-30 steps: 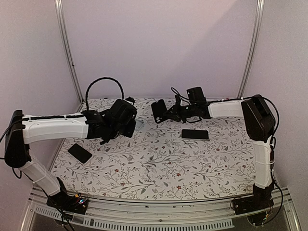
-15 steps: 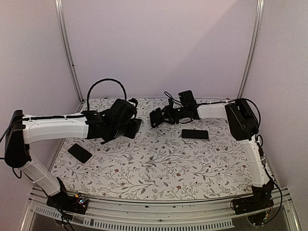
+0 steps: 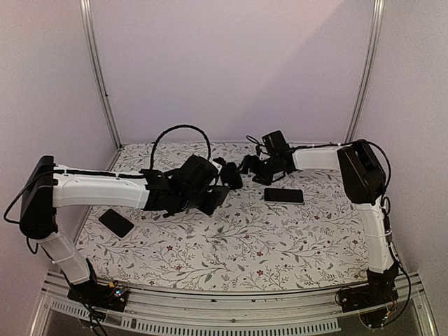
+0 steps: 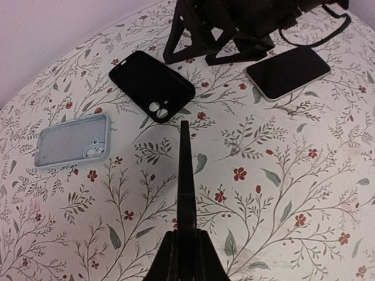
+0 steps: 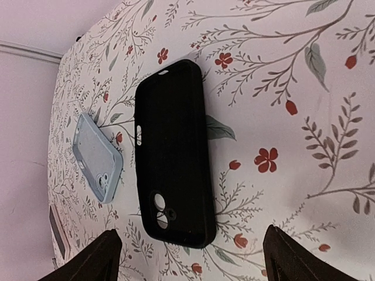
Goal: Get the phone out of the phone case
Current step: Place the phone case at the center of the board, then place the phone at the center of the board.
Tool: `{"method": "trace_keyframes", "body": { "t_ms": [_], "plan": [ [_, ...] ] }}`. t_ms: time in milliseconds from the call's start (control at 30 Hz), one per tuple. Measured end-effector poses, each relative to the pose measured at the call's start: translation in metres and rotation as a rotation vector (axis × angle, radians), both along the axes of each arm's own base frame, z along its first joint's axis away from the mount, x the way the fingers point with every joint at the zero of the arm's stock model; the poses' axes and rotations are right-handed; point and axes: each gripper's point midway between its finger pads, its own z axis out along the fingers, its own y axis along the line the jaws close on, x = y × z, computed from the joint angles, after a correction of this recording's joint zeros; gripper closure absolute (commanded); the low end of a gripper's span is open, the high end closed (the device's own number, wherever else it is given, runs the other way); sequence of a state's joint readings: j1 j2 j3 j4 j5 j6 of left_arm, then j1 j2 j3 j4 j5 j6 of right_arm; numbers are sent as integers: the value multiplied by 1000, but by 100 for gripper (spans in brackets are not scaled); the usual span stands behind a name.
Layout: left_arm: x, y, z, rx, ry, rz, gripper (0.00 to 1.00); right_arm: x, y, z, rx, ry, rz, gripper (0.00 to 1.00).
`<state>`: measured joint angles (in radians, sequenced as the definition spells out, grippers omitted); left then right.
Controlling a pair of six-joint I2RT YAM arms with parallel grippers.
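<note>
Since the flowered tabletop [image 3: 231, 245] carries the black phone case [image 4: 152, 93] lying flat and apparently hollow, the task looks nearly finished. The left pincer [image 4: 184, 132] hangs just beside the case, its blades closed on a thin dark slab. The right pincer [image 5: 190, 249] hovers over the case, spread wide and empty. The phone [image 4: 287, 73] rests screen-up near the case, not touching it. A pale blue case [image 4: 73, 140] lies on the case's opposite side. Setting down the slab still seems left.
</note>
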<state>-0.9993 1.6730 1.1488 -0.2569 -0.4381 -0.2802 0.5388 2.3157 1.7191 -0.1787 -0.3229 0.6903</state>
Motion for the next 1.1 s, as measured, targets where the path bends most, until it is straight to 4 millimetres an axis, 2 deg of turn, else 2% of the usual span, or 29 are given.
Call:
{"method": "trace_keyframes", "body": {
  "t_ms": [67, 233, 300, 400, 500, 733, 1100],
  "plan": [
    [-4, -11, -1, -14, 7, -40, 100, -3, -11, 15, -12, -24, -23, 13],
    [-14, -40, 5, -109, 54, -148, 100, -10, -47, 72, 14, -115, -88, 13],
    [-20, -55, 9, -167, 87, -198, 100, -12, -71, 94, 35, -154, -131, 13],
    [-29, -76, 12, -254, 139, -266, 100, -17, -100, 114, 50, -195, -187, 13],
    [-38, -93, 7, -322, 196, -316, 100, -25, -122, 123, 56, -214, -226, 13],
    [-49, -127, -26, -476, 418, -357, 100, -52, -137, 123, 60, -204, -239, 13],
    [-37, -152, -58, -791, 741, -258, 99, -82, -154, 154, 95, -263, -252, 12]
  ]
}}
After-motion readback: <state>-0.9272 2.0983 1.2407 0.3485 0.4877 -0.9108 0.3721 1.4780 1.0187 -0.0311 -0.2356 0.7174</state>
